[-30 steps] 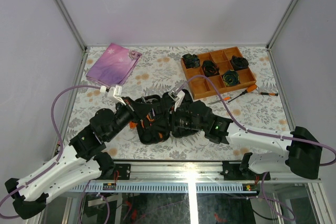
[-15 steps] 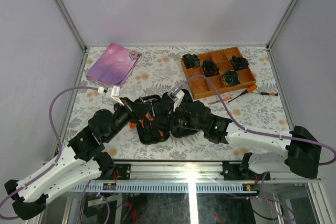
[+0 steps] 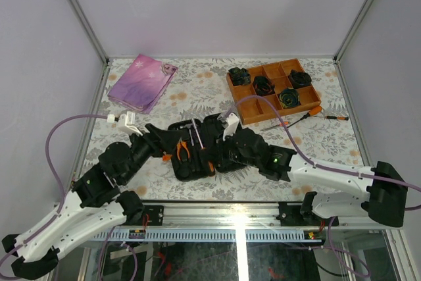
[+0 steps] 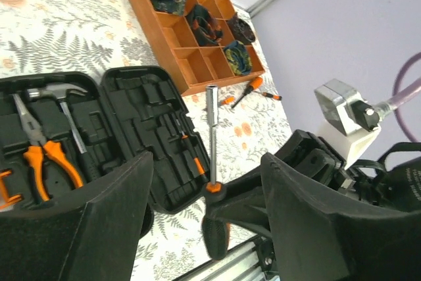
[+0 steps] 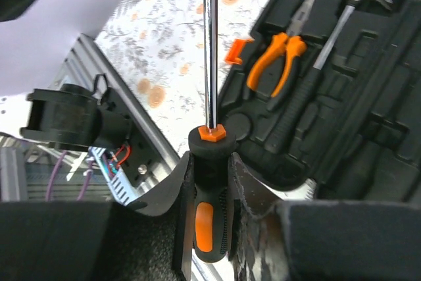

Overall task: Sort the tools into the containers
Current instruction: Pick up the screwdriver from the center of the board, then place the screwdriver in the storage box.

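Floral-print table (image 3: 197, 80), pale walls all round, and we're mid-sort. Tool case (image 3: 192, 162) lies flat open at ctr of the near edge, both halves face up, so every moulded slot is reachable from above. Pliers (image 4: 41, 153) and hammer (image 4: 62, 106) are already bedded side by side in the left half.

Right claw (image 5: 209, 192) is clamped tight on the black-and-orange handle of a nut driver (image 5: 210, 153). Its fingers (image 5: 183, 215) press both sides, and the steel shaft sticks out free ahead, by the case's edge. Gripping by the handle makes sense: it leaves the shaft clear to drop into a long slot, prob in the right half w/ the empty recesses.

Left claw (image 4: 205, 176) hangs just off the case's left side, jaws spread wide, nothing btwn them, touching nothing I can see. Looks parked out of the way, or ready to steady the case.

More to do: loose screwdrivers (image 3: 309, 113) lie toward the right edge, just nearside of the wooden tray (image 3: 231, 87) at the far right corner. Tray holds black rolled bundles (image 3: 287, 99). Pink pouch (image 3: 140, 82) sits at the far left corner.
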You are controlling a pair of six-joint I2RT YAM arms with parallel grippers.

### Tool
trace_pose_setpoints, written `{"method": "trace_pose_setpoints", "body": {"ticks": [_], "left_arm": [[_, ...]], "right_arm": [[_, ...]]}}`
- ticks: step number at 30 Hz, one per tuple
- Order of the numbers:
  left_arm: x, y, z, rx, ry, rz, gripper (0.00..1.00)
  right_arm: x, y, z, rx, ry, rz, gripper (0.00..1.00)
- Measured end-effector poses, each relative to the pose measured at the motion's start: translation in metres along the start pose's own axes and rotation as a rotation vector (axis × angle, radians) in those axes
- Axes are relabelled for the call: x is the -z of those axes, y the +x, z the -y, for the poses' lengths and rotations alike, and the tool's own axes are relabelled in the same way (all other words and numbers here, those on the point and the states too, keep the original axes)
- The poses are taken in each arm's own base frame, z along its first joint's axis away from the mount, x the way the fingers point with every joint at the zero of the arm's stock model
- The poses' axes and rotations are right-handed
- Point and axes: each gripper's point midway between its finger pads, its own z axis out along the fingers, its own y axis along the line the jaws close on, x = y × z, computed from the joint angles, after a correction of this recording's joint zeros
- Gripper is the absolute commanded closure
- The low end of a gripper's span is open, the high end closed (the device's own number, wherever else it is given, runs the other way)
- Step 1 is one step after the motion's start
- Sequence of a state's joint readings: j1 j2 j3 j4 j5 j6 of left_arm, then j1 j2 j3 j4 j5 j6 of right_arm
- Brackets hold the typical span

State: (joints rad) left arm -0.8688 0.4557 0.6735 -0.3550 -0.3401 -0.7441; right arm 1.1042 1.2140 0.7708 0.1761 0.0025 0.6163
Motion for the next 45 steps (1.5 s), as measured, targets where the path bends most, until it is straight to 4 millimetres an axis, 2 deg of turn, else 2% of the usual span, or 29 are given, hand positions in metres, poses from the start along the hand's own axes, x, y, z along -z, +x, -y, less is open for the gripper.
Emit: {"method": "trace_pose_setpoints", "body": {"ticks": [3,7,13,17,23,28,36,40,45], "left_arm": [[0.005,-0.004,-0.008,-0.009,-0.041,0.006,0.33],[0.008,0.001,-0.022,-0.035,-0.109,-0.017,0.33],[-0.001,0.024,-0.045,-0.097,-0.230,-0.117,0.33],[-0.006,0.032,-0.060,-0.109,-0.294,-0.153,0.34],[-0.015,0.021,-0.096,-0.046,-0.402,-0.157,0.35],[-0.018,0.030,-0.134,0.021,-0.499,-0.213,0.33],[-0.019,0.042,-0.163,0.115,-0.578,-0.250,0.30],[-0.015,0.055,-0.180,0.174,-0.634,-0.266,0.28],[-0.010,0.087,-0.202,0.217,-0.691,-0.330,0.28]], "right_arm": [[0.007,-0.001,0.012,0.004,0.073,-0.008,1.00],[0.017,-0.009,0.023,0.004,0.143,-0.003,1.00],[0.026,-0.019,0.055,-0.045,0.231,-0.005,1.00],[0.028,-0.022,0.071,-0.096,0.245,-0.015,1.00],[0.030,-0.015,0.070,-0.116,0.214,-0.062,1.00],[0.030,-0.008,0.069,-0.119,0.200,-0.092,1.00],[0.030,-0.001,0.074,-0.125,0.213,-0.109,1.00],[0.030,0.000,0.078,-0.131,0.225,-0.116,1.00],[0.028,0.009,0.084,-0.140,0.243,-0.153,1.00]]}}
